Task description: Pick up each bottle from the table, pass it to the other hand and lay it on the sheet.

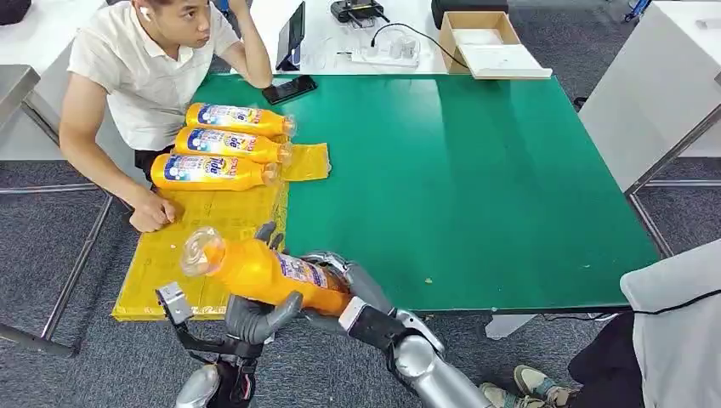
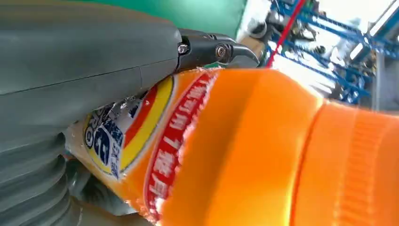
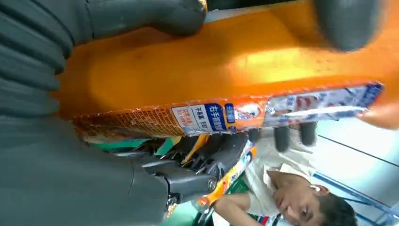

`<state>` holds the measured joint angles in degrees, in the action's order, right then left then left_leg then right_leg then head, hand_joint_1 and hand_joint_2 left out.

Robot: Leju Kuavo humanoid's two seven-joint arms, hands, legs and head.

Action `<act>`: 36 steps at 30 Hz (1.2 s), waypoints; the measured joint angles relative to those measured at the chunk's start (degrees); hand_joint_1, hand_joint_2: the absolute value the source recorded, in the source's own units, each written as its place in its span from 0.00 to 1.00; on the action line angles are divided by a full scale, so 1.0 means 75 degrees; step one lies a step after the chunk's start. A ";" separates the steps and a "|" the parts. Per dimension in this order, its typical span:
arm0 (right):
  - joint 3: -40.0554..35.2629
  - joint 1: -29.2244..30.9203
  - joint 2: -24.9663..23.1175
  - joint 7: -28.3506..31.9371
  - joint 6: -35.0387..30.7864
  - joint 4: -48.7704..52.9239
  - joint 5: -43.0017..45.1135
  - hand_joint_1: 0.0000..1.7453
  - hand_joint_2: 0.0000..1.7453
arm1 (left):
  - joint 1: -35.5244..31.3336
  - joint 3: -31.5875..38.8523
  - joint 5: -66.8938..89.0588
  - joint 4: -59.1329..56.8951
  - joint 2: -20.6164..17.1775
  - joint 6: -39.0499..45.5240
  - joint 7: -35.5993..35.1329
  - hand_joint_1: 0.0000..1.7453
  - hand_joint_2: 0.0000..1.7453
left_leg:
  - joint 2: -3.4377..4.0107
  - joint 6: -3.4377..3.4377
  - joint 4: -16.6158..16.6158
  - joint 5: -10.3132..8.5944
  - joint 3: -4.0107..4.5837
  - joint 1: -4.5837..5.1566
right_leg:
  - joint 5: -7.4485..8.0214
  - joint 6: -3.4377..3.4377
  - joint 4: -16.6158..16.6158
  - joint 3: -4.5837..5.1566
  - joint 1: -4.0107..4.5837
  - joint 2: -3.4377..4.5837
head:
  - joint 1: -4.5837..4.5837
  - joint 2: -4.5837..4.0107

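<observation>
An orange detergent bottle (image 1: pixel 263 270) hangs tilted above the table's front edge, its clear cap end over the yellow sheet (image 1: pixel 170 255). My left hand (image 1: pixel 255 319) is open under it, near the middle. My right hand (image 1: pixel 340 285) grips its base end. Close up, the bottle (image 2: pixel 263 150) lies against my left hand (image 2: pixel 70 70). In the right wrist view the thumb and fingers of my right hand (image 3: pixel 56 141) close around the bottle (image 3: pixel 226 75). Three more orange bottles (image 1: pixel 225 144) lie side by side on the sheet's far end.
A person (image 1: pixel 144 59) sits at the table's left side, one hand (image 1: pixel 153 212) resting on the sheet. A phone (image 1: pixel 289 88) lies at the far edge of the green table (image 1: pixel 459 170). A cardboard box (image 1: pixel 480 38) stands beyond. Another person (image 1: pixel 672 323) stands at the right.
</observation>
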<state>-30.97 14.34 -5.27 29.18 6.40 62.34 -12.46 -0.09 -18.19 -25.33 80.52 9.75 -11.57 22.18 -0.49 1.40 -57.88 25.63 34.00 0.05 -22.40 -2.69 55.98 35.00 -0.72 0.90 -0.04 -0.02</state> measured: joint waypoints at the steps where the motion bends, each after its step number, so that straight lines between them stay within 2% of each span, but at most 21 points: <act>1: 0.0000 0.0000 0.0000 0.0006 0.0009 -0.0020 0.0023 1.00 1.00 | 0.0006 -0.0012 -0.0026 0.0018 0.0000 -0.0093 0.0000 0.13 1.00 | 0.0000 0.0000 0.0000 0.0000 0.0000 0.0000 | 0.0000 0.0000 0.0000 0.0000 0.0000 0.0000 | 0.0000 0.0003; 2: 0.0000 0.0001 0.0000 0.0015 0.0015 -0.0038 0.0047 1.00 1.00 | 0.0011 -0.0023 -0.0076 0.0041 -0.0006 -0.0172 0.0000 0.88 1.00 | 0.0000 0.0000 0.0000 0.0000 0.0000 0.0000 | 0.0000 0.0000 0.0000 0.0000 0.0000 0.0000 | 0.0000 0.0003; 3: 0.0000 0.0002 0.0000 0.0023 0.0029 -0.0061 0.0067 1.00 1.00 | 0.0012 -0.0041 -0.0079 0.0047 -0.0023 -0.0247 0.0000 1.00 1.00 | 0.0000 0.0000 0.0000 0.0000 0.0000 0.0000 | 0.0000 0.0000 0.0000 0.0000 0.0000 0.0000 | 0.0003 0.0000; 15: 0.0003 0.0002 -0.0041 0.0122 0.0058 -0.0157 0.0154 0.98 1.00 | 0.0012 -0.0076 -0.0195 -0.0038 -0.0125 -0.0515 -0.0125 1.00 1.00 | 0.0000 0.0000 0.0000 0.0000 0.0000 0.0000 | 0.0000 0.0000 0.0000 0.0000 0.0000 0.0000 | 0.0003 0.0000; 16: 0.0003 -0.0001 -0.0041 0.0122 0.0067 -0.0160 0.0157 0.85 1.00 | -0.0001 -0.0076 -0.0250 -0.0067 -0.0125 -0.0515 -0.0189 1.00 1.00 | -0.0001 0.0000 0.0000 0.0000 0.0000 0.0000 | 0.0000 0.0000 0.0000 0.0000 0.0000 0.0000 | 0.0000 0.0003; 17: 0.0003 -0.0002 -0.0041 0.0122 0.0070 -0.0166 0.0163 0.49 1.00 | -0.0017 -0.0073 -0.0289 -0.0093 -0.0125 -0.0515 -0.0233 1.00 1.00 | -0.0001 0.0000 0.0000 0.0000 0.0000 0.0000 | 0.0000 0.0000 0.0000 0.0000 0.0000 0.0000 | 0.0000 0.0003; 18: 0.0003 -0.0002 -0.0041 0.0122 0.0073 -0.0175 0.0172 0.30 1.00 | -0.0036 -0.0073 -0.0335 -0.0123 -0.0125 -0.0515 -0.0280 1.00 1.00 | 0.0000 0.0000 0.0000 0.0000 0.0000 0.0000 | 0.0000 0.0000 0.0000 0.0000 0.0000 0.0000 | 0.0000 0.0003; 22: 0.0009 -0.0021 -0.0044 0.0114 0.0099 -0.0201 0.0221 0.30 1.00 | -0.0146 -0.0052 -0.0405 -0.0303 -0.0125 -0.0495 -0.0355 1.00 1.00 | 0.0000 0.0000 0.0000 0.0000 0.0000 0.0000 | 0.0000 0.0000 0.0000 0.0000 0.0000 0.0000 | 0.0000 0.0000; 23: 0.0009 -0.0022 -0.0055 0.0105 0.0102 -0.0207 0.0230 0.00 1.00 | -0.0153 -0.0055 -0.0408 -0.0347 -0.0128 -0.0492 -0.0364 1.00 1.00 | 0.0000 0.0000 0.0000 0.0000 0.0000 0.0000 | 0.0000 0.0000 0.0000 0.0000 0.0000 0.0000 | 0.0000 0.0003; 24: 0.0009 -0.0026 -0.0055 0.0087 0.0105 -0.0213 0.0233 0.00 0.00 | -0.0152 -0.0052 -0.0417 -0.0367 -0.0128 -0.0492 -0.0370 1.00 1.00 | 0.0000 0.0000 0.0000 0.0000 0.0000 0.0000 | 0.0000 0.0000 0.0000 0.0000 0.0000 0.0000 | 0.0003 0.0000; 31: 0.0020 -0.0049 -0.0064 0.0076 -0.0003 -0.0224 0.0180 0.00 0.00 | -0.0153 -0.0055 -0.0443 -0.0475 -0.0128 -0.0437 -0.0391 1.00 1.00 | 0.0000 0.0000 0.0000 0.0000 0.0000 0.0000 | 0.0000 0.0000 0.0000 0.0001 0.0000 0.0000 | 0.0000 0.0003; 33: 0.0023 -0.0110 -0.0061 0.0111 -0.0211 -0.0192 0.0066 0.00 0.00 | -0.0157 -0.0052 -0.0150 -0.0478 -0.0148 -0.0101 -0.0382 1.00 1.00 | -0.0001 0.0000 0.0000 0.0000 -0.0001 0.0000 | 0.0000 0.0000 -0.0001 0.0001 0.0000 -0.0001 | 0.0000 0.0003; 36: 0.0067 -0.0551 0.0009 0.0183 -0.0733 0.0194 -0.0253 0.00 0.00 | -0.0112 0.0000 0.0832 -0.0458 -0.0257 0.0969 -0.0451 1.00 1.00 | -0.0005 0.0000 0.0000 0.0001 0.0006 0.0000 | -0.0001 0.0001 0.0000 0.0001 0.0000 -0.0010 | 0.0003 0.0000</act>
<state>-30.47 10.21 -5.20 30.55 0.90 63.79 -14.36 -0.93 -18.18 -19.09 77.09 7.82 -4.30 18.80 -0.53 1.40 -57.88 25.63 34.04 0.05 -22.41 -2.69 55.98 35.01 -0.72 0.82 -0.02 -0.02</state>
